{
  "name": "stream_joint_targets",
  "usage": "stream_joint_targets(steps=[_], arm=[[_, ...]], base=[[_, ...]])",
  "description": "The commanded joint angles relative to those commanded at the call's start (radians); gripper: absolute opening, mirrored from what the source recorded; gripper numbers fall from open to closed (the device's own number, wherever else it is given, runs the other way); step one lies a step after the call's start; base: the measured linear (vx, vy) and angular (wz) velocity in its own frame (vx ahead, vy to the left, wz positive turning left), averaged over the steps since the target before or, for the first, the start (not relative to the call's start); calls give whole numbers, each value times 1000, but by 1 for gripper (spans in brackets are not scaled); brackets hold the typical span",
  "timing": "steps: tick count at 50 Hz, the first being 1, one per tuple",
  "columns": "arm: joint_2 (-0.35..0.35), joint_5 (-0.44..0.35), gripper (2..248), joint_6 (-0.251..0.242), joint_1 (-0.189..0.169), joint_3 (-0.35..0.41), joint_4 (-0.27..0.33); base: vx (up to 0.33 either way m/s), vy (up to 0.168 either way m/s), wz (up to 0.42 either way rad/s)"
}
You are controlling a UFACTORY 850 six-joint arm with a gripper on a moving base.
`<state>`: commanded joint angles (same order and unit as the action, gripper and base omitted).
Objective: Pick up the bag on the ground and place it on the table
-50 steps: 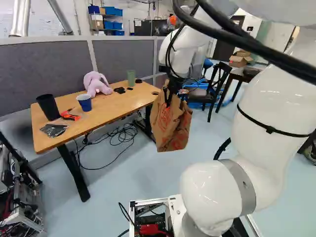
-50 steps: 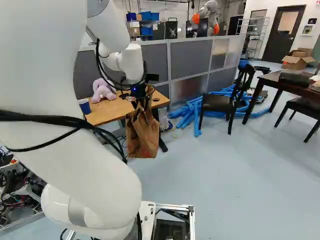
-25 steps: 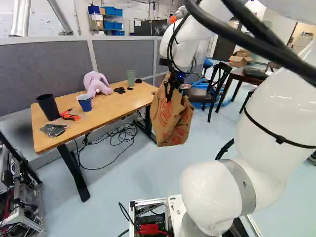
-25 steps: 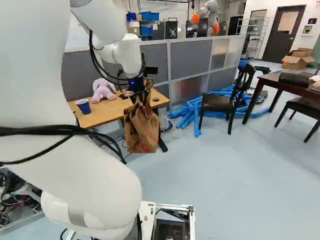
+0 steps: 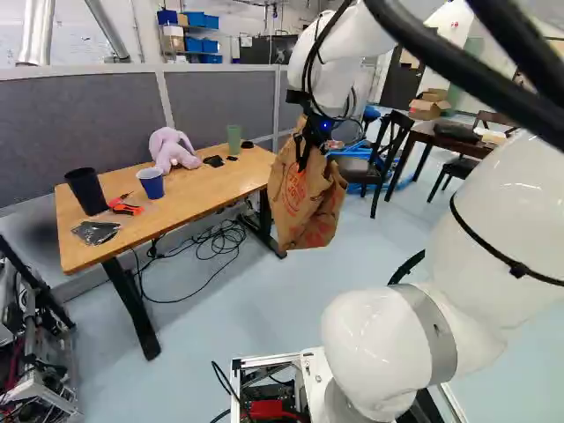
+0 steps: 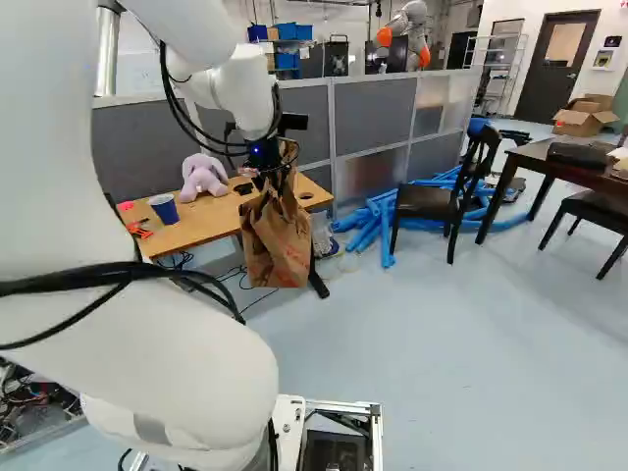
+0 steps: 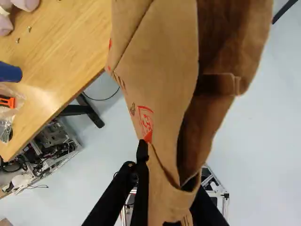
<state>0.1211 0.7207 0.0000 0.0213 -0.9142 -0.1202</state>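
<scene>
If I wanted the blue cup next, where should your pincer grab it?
Probably around its sides, just below the rim, coming from the table's front edge, since grey panels stand behind. The blue cup is upright, narrows downward and shows no handle. But my pincer holds the paper bag, so that goes down first.

The left base view looks ahead and slightly down from behind the arm [image 5: 370, 348], on its left, taking in the whole counter [image 5: 198, 194]. The right base view looks likewise from the other side; both share the counter's right end and the chair [image 6: 427, 201]. The wrist view looks steeply down, close on the bag [image 7: 164, 61], sharing the counter's front edge.
</scene>
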Motion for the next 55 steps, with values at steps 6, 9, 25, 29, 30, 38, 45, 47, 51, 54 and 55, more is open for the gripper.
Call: stream_joint_targets(steps=[6, 9, 25, 29, 30, 38, 45, 47, 51, 54, 55], arm=[[15, 0, 18, 0, 0, -4, 0], [22, 3, 18, 0, 0, -6, 0], [63, 92, 18, 0, 0, -15, 0], [73, 122, 18, 0, 0, -18, 0], [76, 130, 18, 0, 0, -19, 0], [96, 191, 18, 0, 0, -26, 0], [113, 245, 18, 0, 0, -32, 0], [118, 260, 18, 0, 0, -34, 0], [128, 291, 18, 0, 0, -38, 0], [136, 314, 18, 0, 0, -42, 0], [138, 321, 18, 0, 0, -43, 0]], base=[[0, 0, 0], [0, 0, 0], [0, 0, 0], [0, 0, 0], [0, 0, 0], [0, 0, 0], [0, 0, 0], [0, 0, 0], [0, 0, 0], [0, 0, 0], [0, 0, 0]])
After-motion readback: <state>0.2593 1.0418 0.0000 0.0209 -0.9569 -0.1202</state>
